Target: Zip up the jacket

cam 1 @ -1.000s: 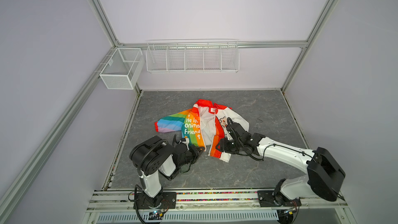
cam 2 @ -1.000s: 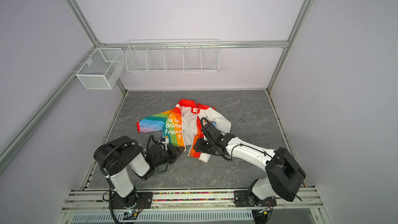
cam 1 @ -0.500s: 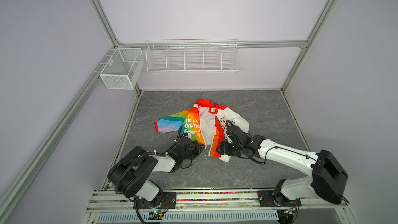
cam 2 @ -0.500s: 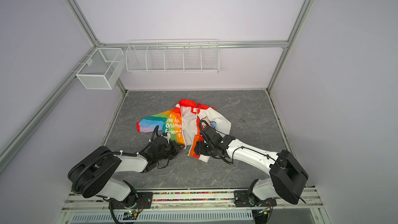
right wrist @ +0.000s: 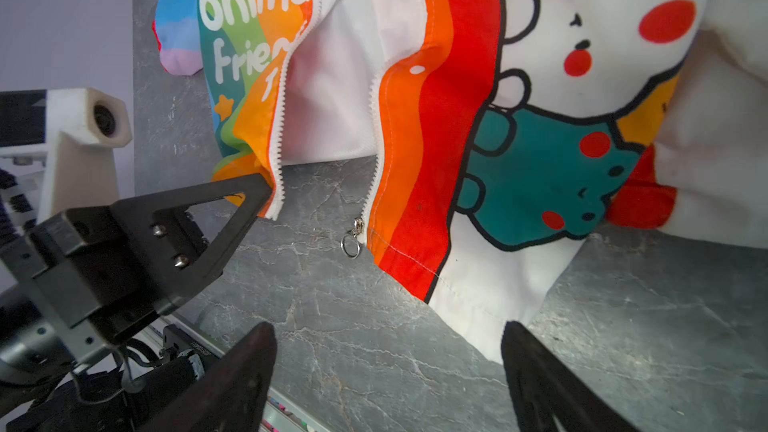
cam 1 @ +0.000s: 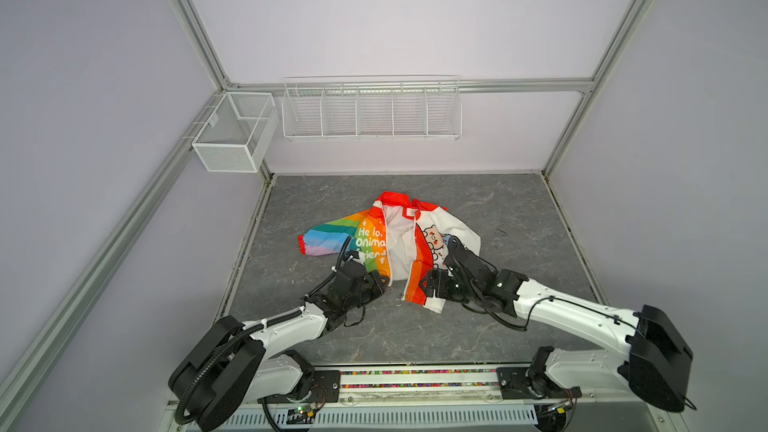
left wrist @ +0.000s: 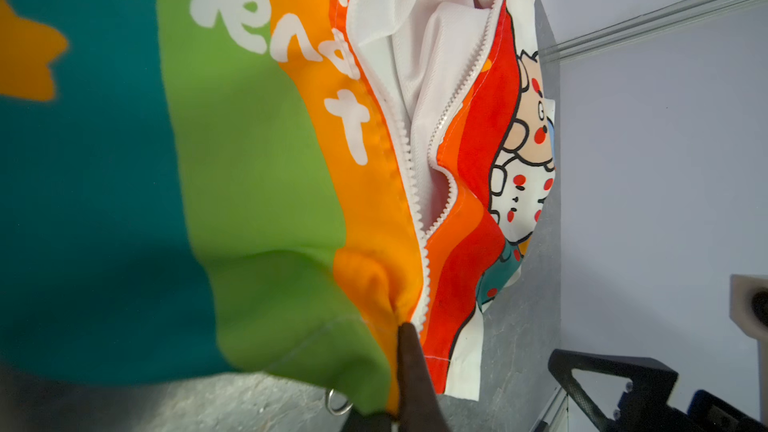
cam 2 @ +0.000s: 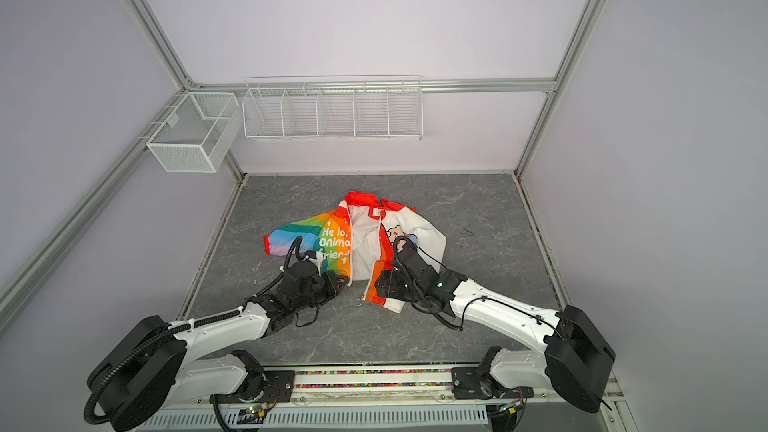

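Left claw (right wrist: pixel 261 189): clamped on the hem corner of the jacket (cam 1: pixel 376 243), lettered panel, right beside its zipper teeth, probably to anchor that end for mating. Right claw (right wrist: pixel 388 371): jaws wide, empty, low over the counter (cam 1: pixel 498 209) just beside the bear panel's hem. Slider (right wrist: pixel 356 230) with ring pull sits at that hem, unjoined. Jacket lies open mid-counter, hem toward the front edge.
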You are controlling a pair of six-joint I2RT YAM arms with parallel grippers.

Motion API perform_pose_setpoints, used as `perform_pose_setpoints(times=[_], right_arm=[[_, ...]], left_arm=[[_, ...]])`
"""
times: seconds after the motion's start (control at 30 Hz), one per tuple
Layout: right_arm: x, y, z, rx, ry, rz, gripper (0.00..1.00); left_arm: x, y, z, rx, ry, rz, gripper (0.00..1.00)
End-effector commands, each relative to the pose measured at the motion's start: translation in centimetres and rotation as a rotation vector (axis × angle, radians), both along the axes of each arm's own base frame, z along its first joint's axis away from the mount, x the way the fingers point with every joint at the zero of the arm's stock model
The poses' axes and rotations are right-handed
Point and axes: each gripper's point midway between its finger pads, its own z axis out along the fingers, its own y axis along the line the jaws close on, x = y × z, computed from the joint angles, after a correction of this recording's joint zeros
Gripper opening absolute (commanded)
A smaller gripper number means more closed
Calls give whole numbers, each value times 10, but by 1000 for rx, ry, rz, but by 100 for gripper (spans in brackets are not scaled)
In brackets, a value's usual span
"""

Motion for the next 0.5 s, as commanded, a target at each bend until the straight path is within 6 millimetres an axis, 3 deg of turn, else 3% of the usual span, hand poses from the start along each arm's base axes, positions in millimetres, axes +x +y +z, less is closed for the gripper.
perform_pose_setpoints(times=[0.0,0.03,0.13,0.37,0.43,0.47], right_arm=[[2,-3,5,24,9,-53,100],[-2,-6,0,8,53,-69,90],[-7,6,-4,65,53,-27,89],[-20,23,-22,95,134,12,89],[-24,32,-26,116,159,25,97],[-26,37,-28,127,170,34,97]], left_arm=[[-3,7,-11,47,-16,-6,0],[-3,7,-11,44,-23,-3,0],[-2,10,-8,44,-52,2,0],[-4,19,1,59,-104,16,0],[-5,21,2,62,-112,17,0],[-5,23,2,66,-113,19,0]])
